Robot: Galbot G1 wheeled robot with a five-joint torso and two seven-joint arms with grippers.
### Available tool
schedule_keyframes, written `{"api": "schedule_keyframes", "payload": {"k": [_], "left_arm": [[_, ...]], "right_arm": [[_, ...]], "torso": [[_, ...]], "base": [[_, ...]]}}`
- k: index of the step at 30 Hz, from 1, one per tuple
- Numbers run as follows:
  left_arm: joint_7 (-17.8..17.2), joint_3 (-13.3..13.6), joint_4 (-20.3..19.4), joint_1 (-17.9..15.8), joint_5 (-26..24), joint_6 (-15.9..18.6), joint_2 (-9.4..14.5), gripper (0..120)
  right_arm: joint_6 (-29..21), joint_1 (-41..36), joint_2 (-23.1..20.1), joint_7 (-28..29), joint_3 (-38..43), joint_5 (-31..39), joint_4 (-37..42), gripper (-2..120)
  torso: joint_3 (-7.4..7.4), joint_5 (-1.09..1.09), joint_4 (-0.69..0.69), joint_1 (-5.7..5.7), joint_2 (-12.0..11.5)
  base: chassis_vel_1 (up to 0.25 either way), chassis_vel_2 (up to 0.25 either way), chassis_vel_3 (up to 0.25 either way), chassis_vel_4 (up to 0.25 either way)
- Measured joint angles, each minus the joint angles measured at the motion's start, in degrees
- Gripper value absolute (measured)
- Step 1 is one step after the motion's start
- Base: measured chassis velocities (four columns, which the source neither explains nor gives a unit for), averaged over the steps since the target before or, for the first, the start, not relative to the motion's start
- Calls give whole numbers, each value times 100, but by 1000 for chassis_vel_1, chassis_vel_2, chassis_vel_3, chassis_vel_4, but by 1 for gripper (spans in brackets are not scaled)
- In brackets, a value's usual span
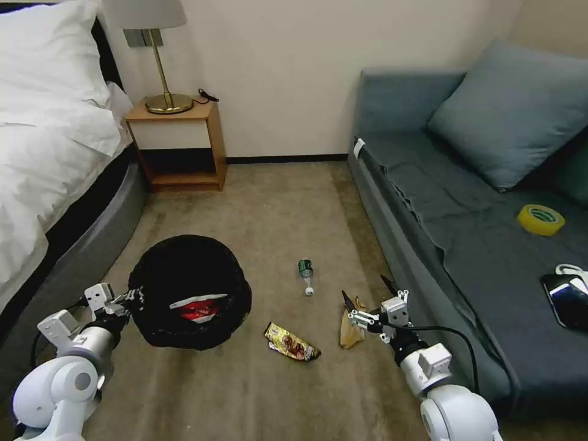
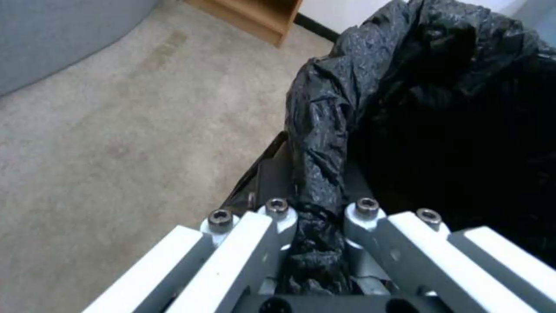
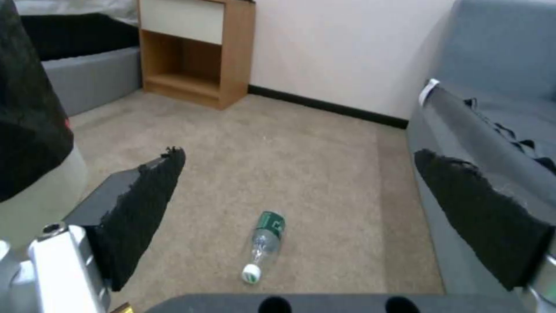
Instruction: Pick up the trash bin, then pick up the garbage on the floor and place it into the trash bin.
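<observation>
I see the trash bin (image 1: pixel 190 294) held up off the carpet (image 1: pixel 245 392) beside the bed (image 1: pixel 55 184), and inside its black bag lies the red-and-white snack packet (image 1: pixel 197 308). My left gripper (image 2: pixel 316 217) is pinching the bag at the bin's rim. My right gripper (image 1: pixel 366 295) has its fingers spread wide and holds nothing; it hangs over the tan paper scrap (image 1: pixel 350 331). The foil wrapper (image 1: pixel 291 342) and the small bottle (image 3: pixel 262 244) lie on the floor between the bin and the sofa (image 1: pixel 465 245)
</observation>
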Motion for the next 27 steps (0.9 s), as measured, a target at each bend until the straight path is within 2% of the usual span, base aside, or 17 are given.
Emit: {"api": "schedule_keyframes", "payload": {"k": [7, 12, 16, 19, 20, 22, 23, 25, 27], "left_arm": [[65, -5, 2, 34, -7, -30, 1, 5], [144, 49, -27, 63, -6, -67, -10, 5], [206, 93, -51, 88, 18, -101, -35, 5], [289, 120, -49, 89, 91, -164, -38, 5], [289, 120, -49, 89, 91, -164, -38, 5], [352, 157, -33, 90, 138, -204, -26, 5], [367, 168, -27, 90, 142, -207, -21, 5], [424, 224, 1, 83, 151, -227, 4, 5], [431, 234, 9, 81, 152, -234, 13, 5]], "right_arm": [[-81, 51, -38, 59, -105, 14, -58, 100], [244, 195, -196, 463, -351, 32, -391, 100], [90, 330, -447, 789, -533, 251, -529, 100], [-565, 770, -1360, 1565, -1077, 1228, -630, 100], [-565, 770, -1360, 1565, -1077, 1228, -630, 100], [-916, 1216, -2079, 2075, -1592, 2110, -784, 100], [-991, 1348, -2203, 2182, -1722, 2295, -828, 100], [-1263, 2138, -2651, 2731, -2478, 3202, -1083, 100], [-1298, 2271, -2700, 2803, -2601, 3336, -1134, 100]], "torso": [[0, 0, 0, 0, 0], [0, 0, 0, 1, 0], [0, 0, -1, 0, 0], [-1, 2, 0, 0, 0], [-1, 2, 0, 0, 0], [0, 0, -1, 0, 0], [-1, 0, -1, 0, 0], [0, 1, 0, 1, 0], [0, 1, -1, 0, 0]], "base": [[-106, 104, 103, -117], [-97, 103, 110, -104], [-17, 22, 21, -13], [0, 0, 0, 0], [0, 0, 0, 0], [0, 0, 0, 0], [0, 0, 0, 0], [0, 0, 0, 0], [0, 0, 0, 0]]}}
